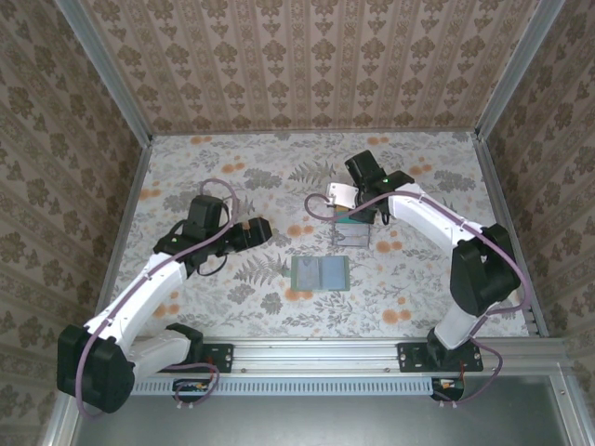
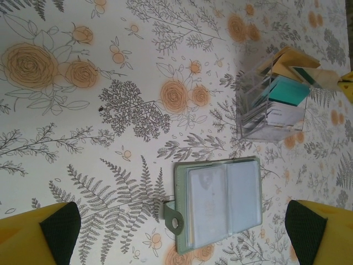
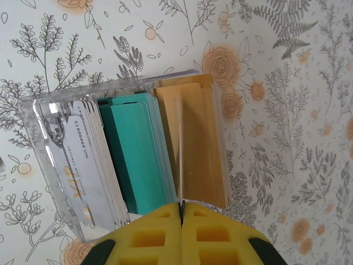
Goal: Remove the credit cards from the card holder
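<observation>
R fingers (image 3: 174, 216) pinch credit card (image 3: 178, 149) edge-on over clear box (image 3: 49, 138).

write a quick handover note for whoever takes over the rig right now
Grippers: left gripper open and empty, left of the card holder. The right gripper is shut on one thin card, held edge-on at the clear box.
Things: card holder lies open and flat, nearer the arms than the box.
Done: pale cards, teal cards and orange cards stand in the box.
Left: release this card, then check the holder's sleeves. I cannot tell if any are still filled.
</observation>
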